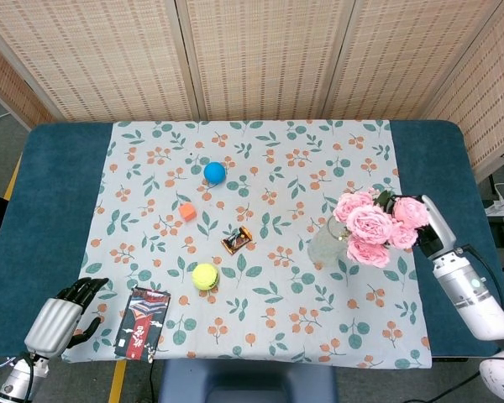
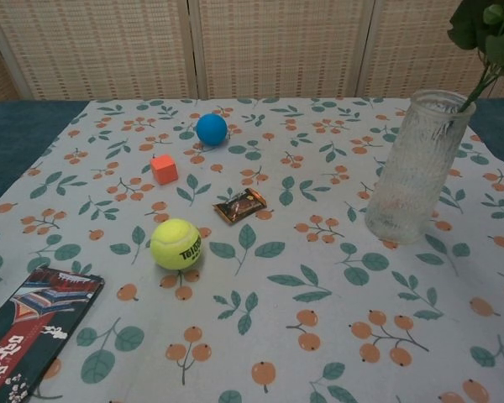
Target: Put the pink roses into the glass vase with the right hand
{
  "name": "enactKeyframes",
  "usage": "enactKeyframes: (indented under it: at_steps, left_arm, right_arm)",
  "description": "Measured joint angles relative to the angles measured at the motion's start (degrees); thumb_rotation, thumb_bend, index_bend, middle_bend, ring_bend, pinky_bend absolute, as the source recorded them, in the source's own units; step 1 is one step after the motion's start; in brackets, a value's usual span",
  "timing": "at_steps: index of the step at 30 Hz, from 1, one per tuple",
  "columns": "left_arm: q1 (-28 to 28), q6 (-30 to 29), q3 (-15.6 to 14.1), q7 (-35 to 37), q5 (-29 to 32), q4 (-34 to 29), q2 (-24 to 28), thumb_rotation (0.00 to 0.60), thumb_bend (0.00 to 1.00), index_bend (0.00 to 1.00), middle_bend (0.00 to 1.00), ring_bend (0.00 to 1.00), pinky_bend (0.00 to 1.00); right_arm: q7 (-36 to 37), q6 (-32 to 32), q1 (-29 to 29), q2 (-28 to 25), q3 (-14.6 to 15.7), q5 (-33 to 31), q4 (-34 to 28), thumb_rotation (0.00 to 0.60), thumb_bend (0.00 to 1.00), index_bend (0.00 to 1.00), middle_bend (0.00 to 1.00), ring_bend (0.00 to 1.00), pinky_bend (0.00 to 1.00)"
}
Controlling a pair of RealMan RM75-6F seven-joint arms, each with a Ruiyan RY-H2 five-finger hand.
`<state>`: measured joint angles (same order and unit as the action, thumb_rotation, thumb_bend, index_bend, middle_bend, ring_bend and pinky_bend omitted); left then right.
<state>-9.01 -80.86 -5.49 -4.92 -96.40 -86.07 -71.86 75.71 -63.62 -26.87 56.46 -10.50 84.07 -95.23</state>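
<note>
The bunch of pink roses [image 1: 371,225] hangs over the right side of the tablecloth, gripped by my right hand [image 1: 427,234], which is partly hidden behind the blooms. The glass vase [image 2: 418,166] stands upright on the cloth. From above, the vase [image 1: 325,246] shows just left of the blooms and is partly covered by them. In the chest view the green stems and leaves [image 2: 485,46] slant down to the right edge of the vase's rim; whether the stem ends are inside it I cannot tell. My left hand [image 1: 65,315] rests at the table's front left corner, holding nothing.
On the cloth lie a blue ball [image 1: 214,172], an orange cube [image 1: 187,211], a wrapped snack [image 1: 238,242] and a tennis ball [image 1: 205,275]. A dark printed packet [image 1: 141,333] lies near the front edge, beside my left hand.
</note>
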Motion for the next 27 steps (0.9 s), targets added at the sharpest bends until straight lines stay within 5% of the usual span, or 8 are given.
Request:
enactKeyframes:
  at_steps: [5, 11, 15, 27]
  left_arm:
    - [-0.01, 0.05, -0.02, 0.04, 0.02, 0.04, -0.02, 0.6, 0.38, 0.11, 0.18, 0.16, 0.37]
    - [0.0, -0.01, -0.06, 0.13, -0.07, 0.08, -0.02, 0.6, 0.38, 0.11, 0.18, 0.16, 0.37]
    - [-0.02, 0.06, -0.08, 0.01, -0.07, 0.06, -0.05, 0.6, 0.38, 0.11, 0.18, 0.16, 0.37]
    - [-0.04, 0.24, -0.09, -0.14, 0.07, 0.2, -0.18, 0.6, 0.38, 0.11, 0.18, 0.16, 0.37]
  right_arm:
    - [-0.12, 2.0, -0.94, 1.65, 0.36, -0.21, 2.67, 0.6, 0.07, 0.71, 0.95, 0.94, 1.0]
    - [0.81, 3.01, -1.75, 2.72, 1.79, 2.68, 6.12, 0.6, 0.07, 0.34, 0.95, 0.93, 1.0]
    - [1.39, 3.63, -2.17, 3.09, 2.9, 3.75, 8.52, 0.6, 0.06, 0.18, 0.95, 0.91, 1.0]
    - [-7.21, -1.99, 0.52, 3.22, 3.31, 3.32, 9.74, 0.6, 0.04, 0.05, 0.92, 0.82, 1.0]
